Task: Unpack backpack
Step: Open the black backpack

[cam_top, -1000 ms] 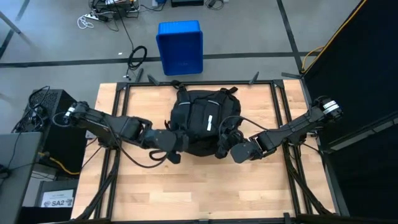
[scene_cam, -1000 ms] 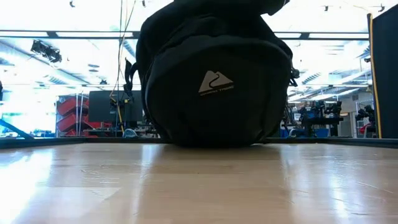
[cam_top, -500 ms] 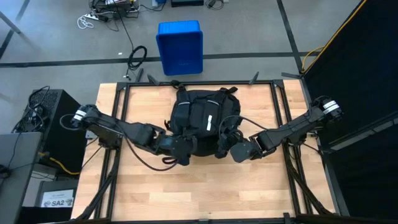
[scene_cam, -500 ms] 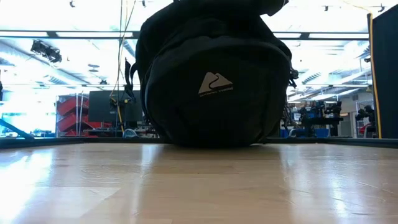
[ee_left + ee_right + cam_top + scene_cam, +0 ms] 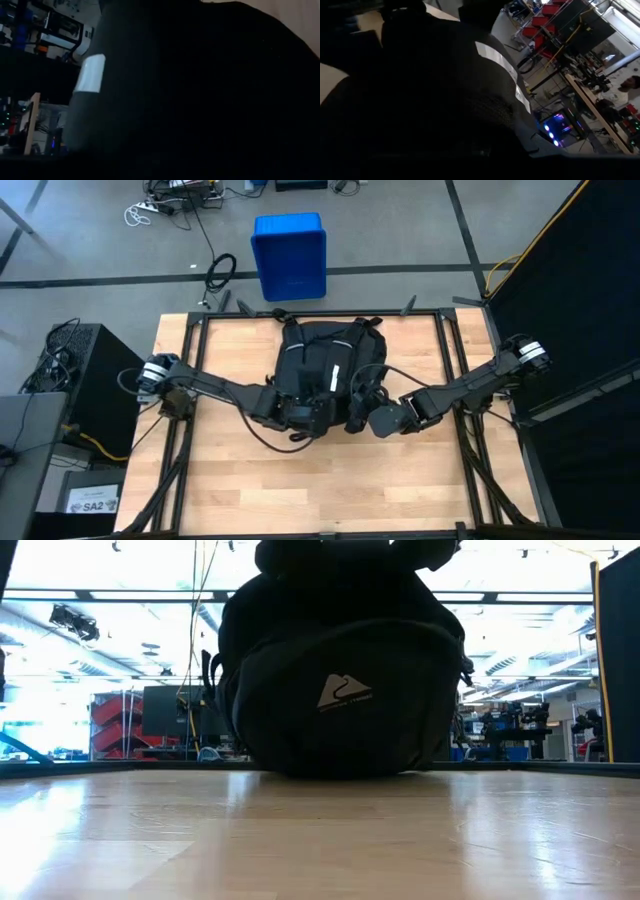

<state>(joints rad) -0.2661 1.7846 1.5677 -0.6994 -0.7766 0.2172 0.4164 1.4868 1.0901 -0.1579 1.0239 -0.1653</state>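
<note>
The black backpack (image 5: 320,365) rests on its underside in the middle of the wooden table, its near face with the white logo (image 5: 345,692) toward the table's near edge. White reflective strips show on it (image 5: 92,74) (image 5: 495,57). My left gripper (image 5: 308,416) is over the backpack's near part, close against the fabric, which fills the left wrist view. My right gripper (image 5: 358,405) is shut at the backpack's near right side, beside a black strap loop (image 5: 366,376). Dark fabric hides both sets of fingertips. My right gripper lies against the backpack's near right side (image 5: 352,398), coming level from the table's right. Dark fabric hides its fingertips, so I cannot tell whether it holds any part of the backpack.
A blue plastic bin (image 5: 289,255) stands on the floor beyond the table's far edge. Black frame rails (image 5: 195,340) run along the table's sides. Bare wood lies near the front edge (image 5: 320,480). A person (image 5: 629,85) shows far off in the room.
My left gripper has gone toward the table's right and down, from beside the backpack's near left side onto its near part. The backpack's near face with the logo has sunk a little. My right gripper has kept still.
</note>
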